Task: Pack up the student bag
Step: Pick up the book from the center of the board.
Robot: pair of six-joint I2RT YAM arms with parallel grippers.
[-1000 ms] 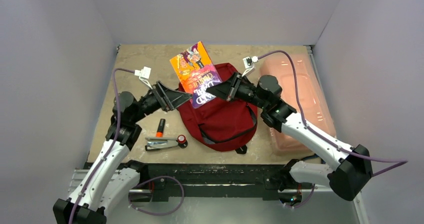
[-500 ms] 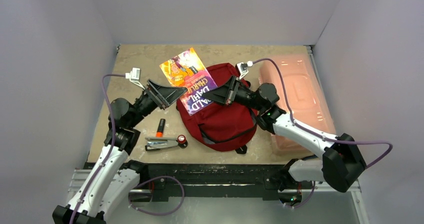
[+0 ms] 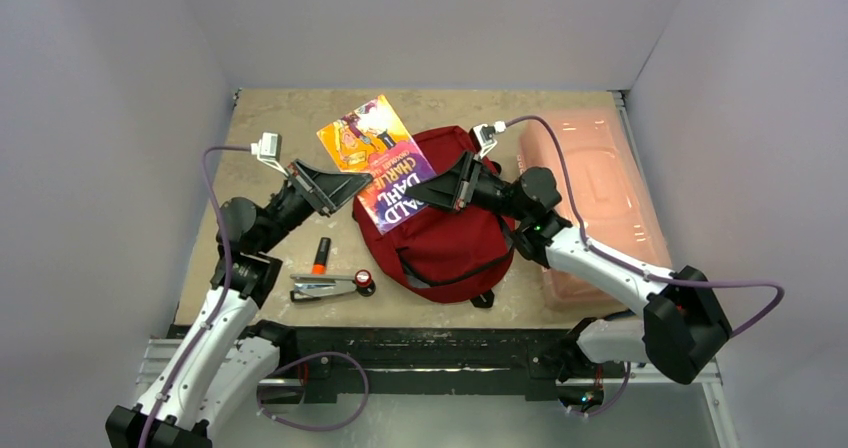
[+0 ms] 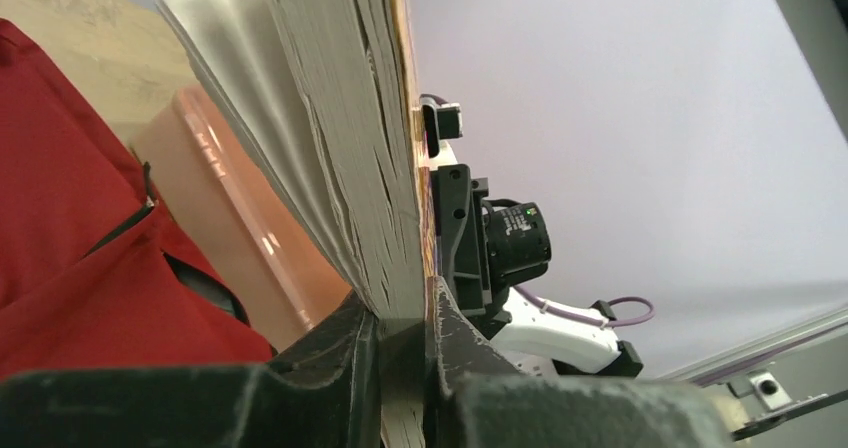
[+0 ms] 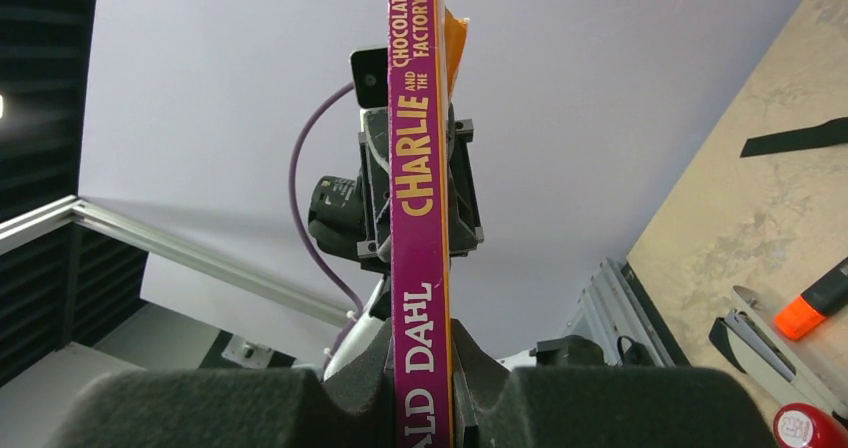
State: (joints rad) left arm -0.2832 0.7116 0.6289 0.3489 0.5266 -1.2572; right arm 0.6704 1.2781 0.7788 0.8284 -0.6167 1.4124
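2 white/blk arms point(image 3: 215, 318), purple cables point(image 3: 206, 168); blk L gripper point(image 3: 368, 180), R gripper point(image 3: 412, 186)

Pale lilac walls point(image 3: 430, 18) enclose a scuffed tan tabletop point(image 3: 290, 108) under even light.

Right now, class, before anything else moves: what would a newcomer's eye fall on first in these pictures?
The bright paperback book, Charlie and the Chocolate Factory, stands out: the left gripper pinches its page edge and the right gripper its purple spine, holding it up between the arms. Behind it in the top view lies the dark red student bag, mid-table, with a pale pink box to its right.
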